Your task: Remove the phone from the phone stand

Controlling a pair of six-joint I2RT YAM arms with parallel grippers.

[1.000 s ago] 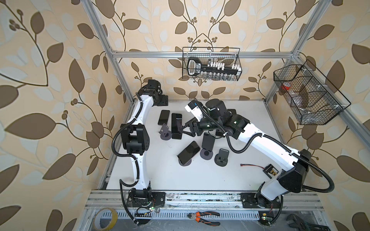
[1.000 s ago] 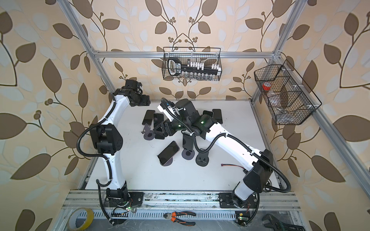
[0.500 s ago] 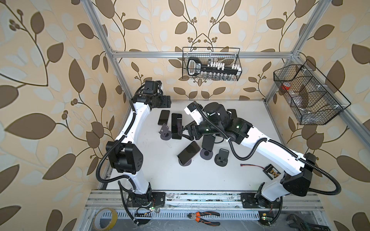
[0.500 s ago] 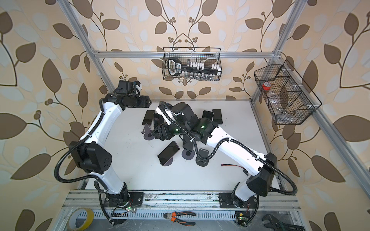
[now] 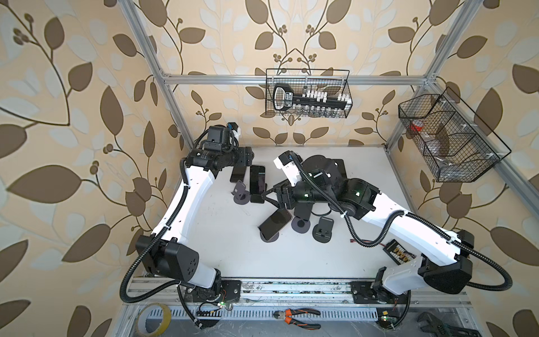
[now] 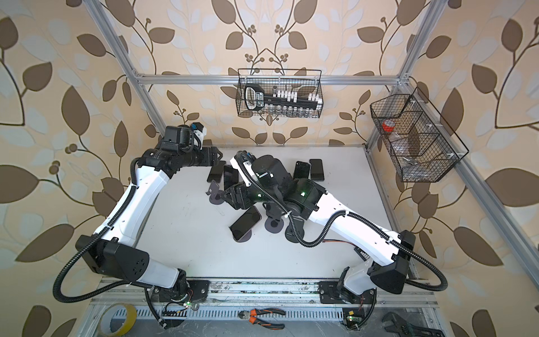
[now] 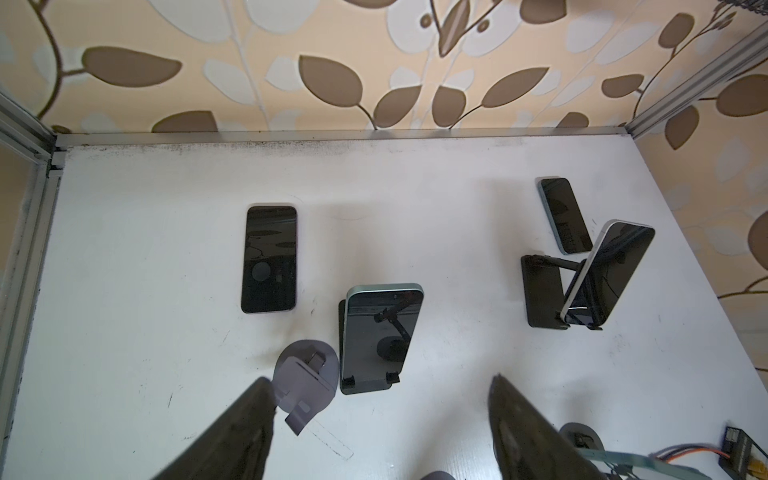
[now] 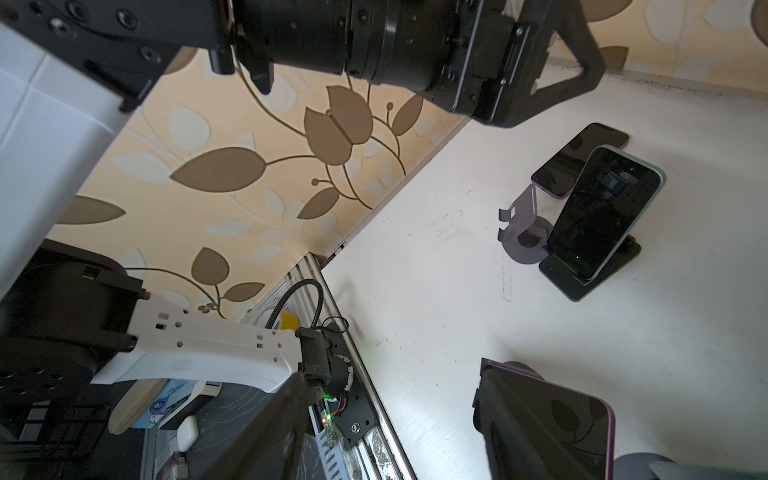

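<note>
Table (image 5: 221,256) is white, with phones and stands bunched toward the back middle. Left arm (image 5: 186,201) runs up the left side. Its left gripper (image 7: 380,379) hangs over the back-left end of the bunch. That claw is wide, fingers (image 7: 249,428) well apart, with nothing held between them. Right arm (image 5: 388,216) comes in from the right. The right gripper (image 8: 390,374) sits high and points toward the left wall. Its claw is partway apart and holds nothing, just bare table in the gap.

Phones next. The teal-edged phone (image 5: 258,181) sits in its black stand (image 8: 577,286) at the left of the bunch. Its long axis runs front to back and it leans back. Its bottom edge sits in the lip toward the front, its top points at the back wall, and its screen faces up and forward. In a top view the right gripper's tips are just beside that stand's base.

The purple-edged phone (image 5: 275,223) rests on a round grey stand (image 5: 269,237), just in front of the right gripper. Its long axis is diagonal, low end front-left and high end back-right. In the right wrist view it's right next to one finger, but the finger is well above it.

A silver-edged phone (image 7: 606,274) leans on another stand at the back right. A flat phone (image 7: 270,257) lies on the table back-left. An empty grey stand (image 7: 305,378) stands just left of the teal one.
</note>
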